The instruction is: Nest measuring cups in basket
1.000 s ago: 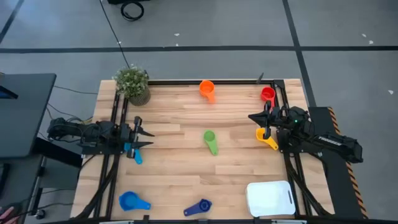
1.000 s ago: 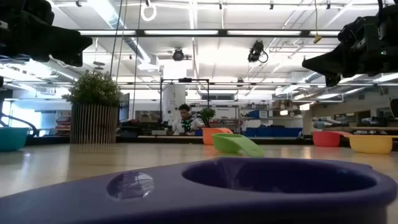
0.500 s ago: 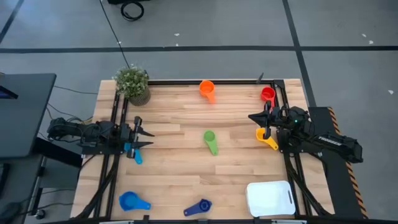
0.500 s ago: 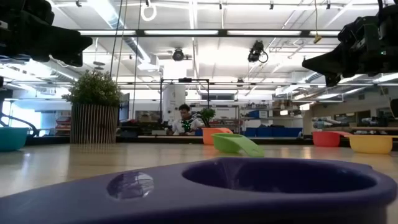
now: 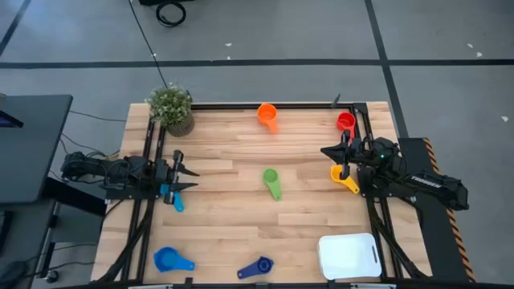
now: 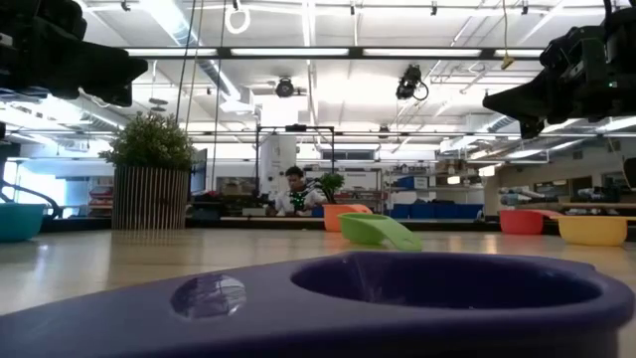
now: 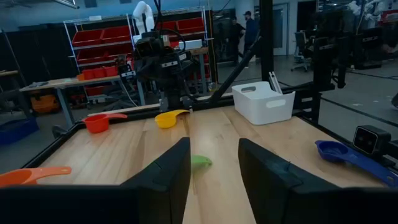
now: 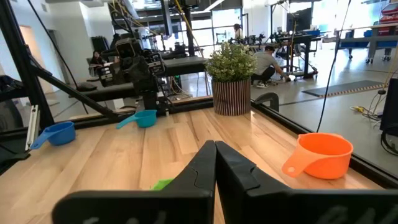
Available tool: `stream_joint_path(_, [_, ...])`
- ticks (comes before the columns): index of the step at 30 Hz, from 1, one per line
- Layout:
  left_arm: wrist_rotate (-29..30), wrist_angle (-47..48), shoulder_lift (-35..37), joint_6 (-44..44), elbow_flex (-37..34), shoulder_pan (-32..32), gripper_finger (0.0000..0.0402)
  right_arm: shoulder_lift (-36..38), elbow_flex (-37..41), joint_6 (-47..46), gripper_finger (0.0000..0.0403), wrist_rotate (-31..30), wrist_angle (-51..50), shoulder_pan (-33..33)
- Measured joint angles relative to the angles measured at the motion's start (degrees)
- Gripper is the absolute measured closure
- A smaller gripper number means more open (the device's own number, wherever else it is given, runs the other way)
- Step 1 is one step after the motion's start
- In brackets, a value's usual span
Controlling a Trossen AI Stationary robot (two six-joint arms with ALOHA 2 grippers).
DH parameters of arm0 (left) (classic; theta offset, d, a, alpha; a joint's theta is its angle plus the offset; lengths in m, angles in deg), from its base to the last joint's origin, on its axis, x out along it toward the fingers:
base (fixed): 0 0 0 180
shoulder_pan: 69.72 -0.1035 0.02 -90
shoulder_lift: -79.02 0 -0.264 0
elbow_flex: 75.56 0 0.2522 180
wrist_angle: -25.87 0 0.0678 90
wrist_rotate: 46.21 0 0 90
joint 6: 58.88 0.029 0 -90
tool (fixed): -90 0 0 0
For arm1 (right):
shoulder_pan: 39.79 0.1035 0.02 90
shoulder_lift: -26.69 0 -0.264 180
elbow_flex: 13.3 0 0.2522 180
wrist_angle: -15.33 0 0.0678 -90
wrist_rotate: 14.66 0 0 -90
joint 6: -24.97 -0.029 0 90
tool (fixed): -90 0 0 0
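Note:
Measuring cups lie scattered upright on the wooden table: orange (image 5: pixel 267 114) and red (image 5: pixel 346 121) at the far edge, green (image 5: pixel 271 181) in the middle, yellow (image 5: pixel 344 178) at the right, light blue (image 5: pixel 175 199) at the left, blue (image 5: pixel 170 259) and dark blue (image 5: pixel 257 267) near the front. The white basket (image 5: pixel 348 255) stands at the near right corner, with no cup in it. My left gripper (image 5: pixel 191 176) hangs open at the left side, level, above the light blue cup. My right gripper (image 5: pixel 325 150) hangs shut at the right side, beside the yellow cup.
A potted plant (image 5: pixel 171 108) stands at the far left corner. Black frame rails (image 5: pixel 148 201) run along both sides of the table. The dark blue cup (image 6: pixel 397 298) fills the foreground of the low view.

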Motion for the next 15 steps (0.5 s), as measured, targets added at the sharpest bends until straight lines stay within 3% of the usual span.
stream_joint_path(15, [0.0, -0.2, 0.0, -1.1, 0.0, 0.0, 0.0260, 0.0, 0.0, 0.0, 0.0387, 0.0, 0.0, 0.0])
